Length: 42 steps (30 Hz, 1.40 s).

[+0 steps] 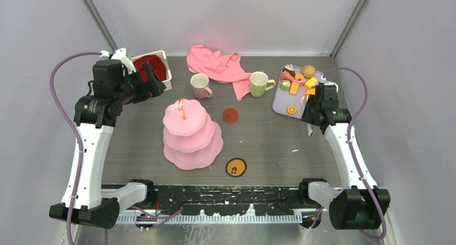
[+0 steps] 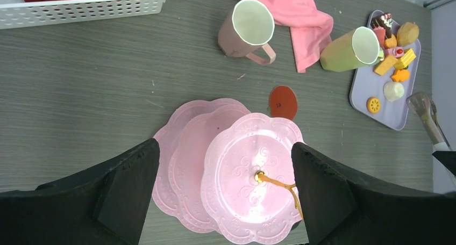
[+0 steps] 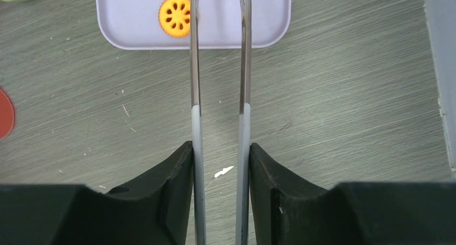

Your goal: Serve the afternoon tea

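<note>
The pink three-tier cake stand (image 1: 192,135) stands mid-table with bare plates. In the left wrist view the stand (image 2: 247,175) lies below and between the wide-apart fingers. My left gripper (image 1: 156,83) (image 2: 224,145) is open and empty, raised near the basket. Behind the stand are a pale pink mug (image 1: 200,85) (image 2: 248,27) and a yellow-green mug (image 1: 259,84) (image 2: 352,49). Toy pastries and fruits (image 1: 298,81) sit on a lilac tray (image 1: 280,102) (image 2: 395,113). My right gripper (image 1: 311,122) (image 3: 220,148) is partly open around metal tongs (image 3: 220,67) that reach over the tray's near edge beside an orange slice (image 3: 175,16).
A white basket (image 1: 161,62) with red cloth stands back left, and a pink cloth (image 1: 218,65) lies behind the mugs. A red disc (image 1: 230,115) sits right of the stand. An orange disc (image 1: 235,167) lies near the front edge.
</note>
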Each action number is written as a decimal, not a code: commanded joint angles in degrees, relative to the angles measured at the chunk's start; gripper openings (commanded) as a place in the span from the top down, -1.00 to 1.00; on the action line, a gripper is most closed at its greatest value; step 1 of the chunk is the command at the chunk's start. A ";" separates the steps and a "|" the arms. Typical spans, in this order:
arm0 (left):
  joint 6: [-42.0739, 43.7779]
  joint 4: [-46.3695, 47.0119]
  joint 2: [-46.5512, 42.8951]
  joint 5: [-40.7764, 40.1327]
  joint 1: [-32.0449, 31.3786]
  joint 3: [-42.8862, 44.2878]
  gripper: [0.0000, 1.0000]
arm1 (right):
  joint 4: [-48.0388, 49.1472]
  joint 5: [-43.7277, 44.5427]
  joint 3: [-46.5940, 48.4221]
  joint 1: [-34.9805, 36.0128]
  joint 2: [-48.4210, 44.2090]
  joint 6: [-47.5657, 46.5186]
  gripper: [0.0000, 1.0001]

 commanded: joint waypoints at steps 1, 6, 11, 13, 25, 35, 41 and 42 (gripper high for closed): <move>1.63 0.54 1.16 0.55 0.35 3.23 -0.84 | 4.00 -0.86 -0.29 -0.06 1.27 1.58 0.11; 1.42 1.12 2.07 1.02 0.39 3.20 -0.85 | 6.29 -0.54 -1.60 -0.06 2.74 2.31 0.05; 1.08 1.53 3.88 2.60 0.39 2.94 -0.84 | 8.26 0.31 -1.88 -0.06 4.58 3.49 0.05; 1.00 1.81 4.34 3.02 0.38 2.93 -0.84 | 9.06 0.94 -2.22 -0.06 5.36 3.69 0.04; 1.81 1.32 4.11 2.74 0.39 2.08 -0.84 | 14.74 3.77 -2.23 -0.06 11.52 4.48 -0.01; 1.45 2.15 2.56 3.23 0.38 -0.49 -0.84 | 18.07 4.39 -1.49 -0.06 14.72 4.80 -0.01; 1.24 1.95 3.00 3.22 0.39 0.14 -0.85 | 18.19 2.75 -2.51 -0.06 13.40 4.80 0.48; 1.17 1.99 3.03 3.15 0.39 0.14 -0.84 | 17.59 2.71 -2.68 -0.06 12.87 4.80 0.55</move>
